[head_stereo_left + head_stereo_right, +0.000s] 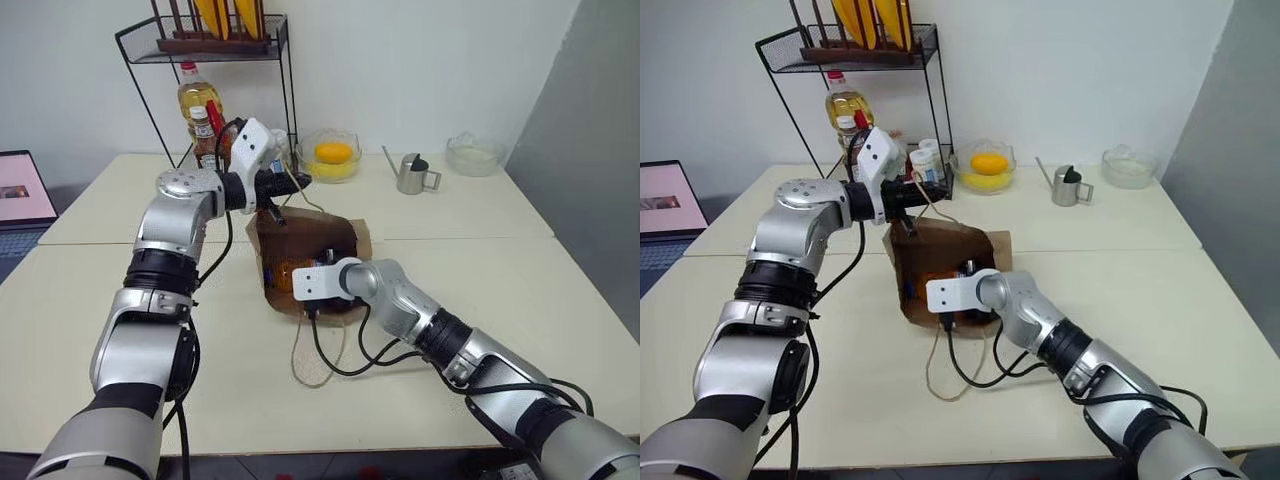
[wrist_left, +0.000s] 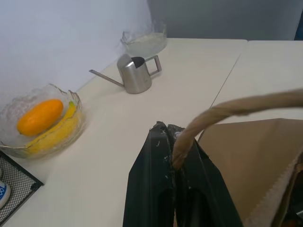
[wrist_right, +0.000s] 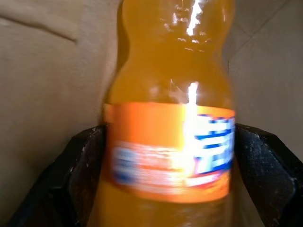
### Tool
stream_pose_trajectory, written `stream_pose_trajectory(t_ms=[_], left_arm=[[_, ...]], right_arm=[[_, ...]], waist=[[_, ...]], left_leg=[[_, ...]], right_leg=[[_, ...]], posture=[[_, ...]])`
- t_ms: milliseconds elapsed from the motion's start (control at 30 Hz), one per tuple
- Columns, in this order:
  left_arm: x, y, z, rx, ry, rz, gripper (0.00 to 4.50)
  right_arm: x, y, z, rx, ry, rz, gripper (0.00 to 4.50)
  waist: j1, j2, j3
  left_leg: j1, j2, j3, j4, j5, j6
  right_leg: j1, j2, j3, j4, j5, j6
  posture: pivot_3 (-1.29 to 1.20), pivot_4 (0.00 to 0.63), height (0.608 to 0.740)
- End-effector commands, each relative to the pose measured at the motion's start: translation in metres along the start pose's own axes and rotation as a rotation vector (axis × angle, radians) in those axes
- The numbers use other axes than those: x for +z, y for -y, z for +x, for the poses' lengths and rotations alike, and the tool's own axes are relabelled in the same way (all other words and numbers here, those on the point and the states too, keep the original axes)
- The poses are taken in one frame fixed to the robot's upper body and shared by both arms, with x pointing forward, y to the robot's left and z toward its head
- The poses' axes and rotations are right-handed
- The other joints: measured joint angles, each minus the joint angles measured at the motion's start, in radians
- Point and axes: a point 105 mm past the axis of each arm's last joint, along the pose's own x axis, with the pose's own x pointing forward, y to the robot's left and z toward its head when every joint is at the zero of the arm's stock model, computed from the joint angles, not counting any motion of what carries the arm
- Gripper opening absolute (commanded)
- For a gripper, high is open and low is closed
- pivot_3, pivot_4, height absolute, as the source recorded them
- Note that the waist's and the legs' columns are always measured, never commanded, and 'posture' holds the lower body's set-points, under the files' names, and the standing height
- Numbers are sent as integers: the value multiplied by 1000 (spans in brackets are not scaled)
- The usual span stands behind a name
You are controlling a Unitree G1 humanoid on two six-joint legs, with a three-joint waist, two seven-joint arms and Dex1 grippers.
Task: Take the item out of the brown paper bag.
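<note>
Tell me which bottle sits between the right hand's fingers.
The orange drink bottle inside the brown paper bag, flanked by the right hand. The yellow oil bottle stands under the wire rack.

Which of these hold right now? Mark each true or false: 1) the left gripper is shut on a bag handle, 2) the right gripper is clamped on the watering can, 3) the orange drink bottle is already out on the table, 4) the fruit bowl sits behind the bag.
1) True: the left gripper is shut on the paper loop handle of the brown paper bag.
2) False: the right gripper is open inside the bag, its fingers either side of the orange drink bottle; the metal watering can stands apart.
3) False: the bottle is inside the bag.
4) True: the glass fruit bowl sits behind the bag.
</note>
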Motion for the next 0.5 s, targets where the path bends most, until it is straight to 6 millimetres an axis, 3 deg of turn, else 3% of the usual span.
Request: stream_pose_trajectory(t_ms=[33, 133, 267, 400, 500], left_arm=[[21, -5, -7, 29, 57, 49, 0], [21, -5, -7, 32, 59, 51, 0], [21, -6, -8, 41, 61, 50, 0], [20, -5, -7, 39, 60, 54, 0], [18, -5, -6, 39, 56, 59, 0]], right_arm=[[-25, -4, 8, 7, -81, -14, 4211], [-37, 0, 9, -23, -99, -12, 4211], [-37, 17, 3, -112, -51, 2, 3368], [-24, 23, -8, -178, 34, -33, 3220], [-8, 26, -30, -256, 137, -15, 3220]], waist=[[0, 0, 0], [0, 0, 0], [6, 0, 0], [8, 0, 0], [6, 0, 0]], left_leg=[[1, 0, 0, 0, 0, 0], [3, 0, 0, 0, 0, 0], [2, -1, 0, 2, 0, 0], [1, -1, 0, 2, 0, 0], [-1, 0, 0, 1, 0, 0]], right_leg=[[1, 0, 0, 0, 0, 0], [3, 0, 0, 0, 0, 0], [4, -1, 0, 0, 0, 0], [4, -1, 0, 0, 0, 0], [3, 0, 0, 0, 0, 0]], posture=[[0, 150, 740], [0, 150, 740], [0, 150, 740], [0, 150, 740], [0, 150, 740]])
